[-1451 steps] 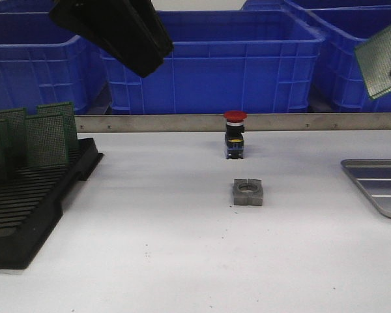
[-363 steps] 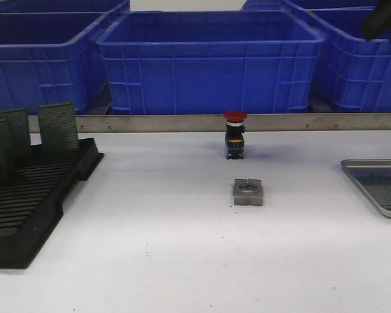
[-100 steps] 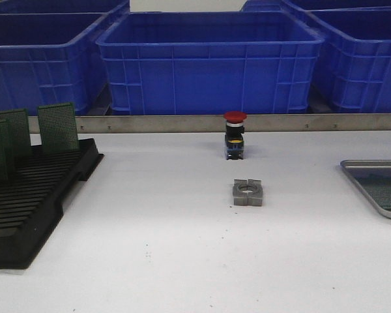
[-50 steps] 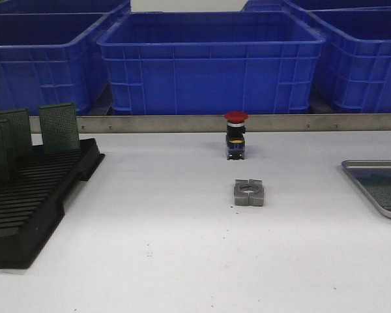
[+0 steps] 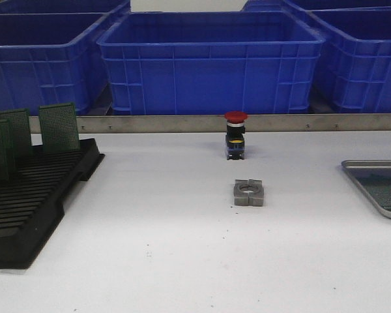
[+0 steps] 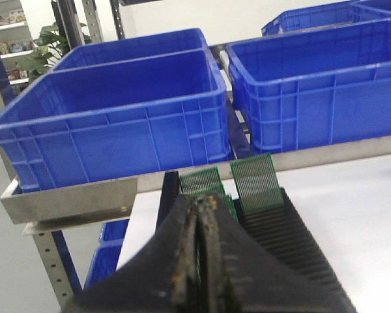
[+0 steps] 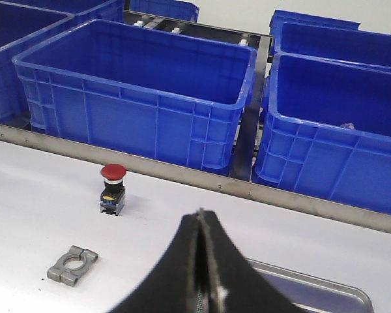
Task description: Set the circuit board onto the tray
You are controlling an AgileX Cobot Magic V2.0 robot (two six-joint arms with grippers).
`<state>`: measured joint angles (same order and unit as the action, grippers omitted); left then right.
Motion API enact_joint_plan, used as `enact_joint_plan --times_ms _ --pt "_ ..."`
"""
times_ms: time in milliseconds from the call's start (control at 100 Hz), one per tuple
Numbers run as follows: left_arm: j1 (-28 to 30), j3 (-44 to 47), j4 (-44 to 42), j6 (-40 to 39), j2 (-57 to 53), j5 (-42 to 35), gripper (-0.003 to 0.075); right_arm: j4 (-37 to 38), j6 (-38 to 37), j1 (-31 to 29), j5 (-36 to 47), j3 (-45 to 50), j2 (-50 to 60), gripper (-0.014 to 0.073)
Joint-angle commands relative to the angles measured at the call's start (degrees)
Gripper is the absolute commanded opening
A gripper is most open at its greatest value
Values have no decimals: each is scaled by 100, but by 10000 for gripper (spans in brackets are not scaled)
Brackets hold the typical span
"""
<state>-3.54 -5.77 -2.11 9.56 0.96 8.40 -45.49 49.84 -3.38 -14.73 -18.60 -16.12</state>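
White tabletop [image 5: 182,261] runs across the bench, with big blue plastic bins [image 5: 212,62] lined up behind a metal rail.

At the table's right edge sits the flat silver-grey metal tray [image 5: 360,175] with its raised rim, and inside it lies a green perforated circuit board [image 5: 386,190], flat on the bottom and partly cut off by the frame. Judged from that, the placing looks done for this board.

In its wrist view the right gripper [image 7: 201,261] has its dark fingers pressed together with nothing between them, raised above the table; the tray's rim [image 7: 326,287] shows just past the fingertips, so the right arm is plainly the nearer one to the tray.

Further boards stand upright on edge in the black slotted plastic rack [image 5: 32,202] on the far left, their faces turned toward the front camera. The left gripper [image 6: 199,261] hangs in front of that rack, fingers likewise closed and empty, with the standing green boards [image 6: 255,182] ahead of its tips. Any next pick would fall to the left arm.

Between rack and tray rest a red-capped push button [image 5: 235,135] and a grey metal clamp block [image 5: 249,193], well apart from both.
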Motion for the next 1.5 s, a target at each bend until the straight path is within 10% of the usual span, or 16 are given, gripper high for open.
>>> enact_joint_plan --times_ms 0,1490 --pt "11 126 -64 -90 -128 -458 -19 -112 -23 7 379 -148 -36 -68" --pt "11 832 -423 -510 -308 -958 -19 163 -213 7 630 -97 49 -68"
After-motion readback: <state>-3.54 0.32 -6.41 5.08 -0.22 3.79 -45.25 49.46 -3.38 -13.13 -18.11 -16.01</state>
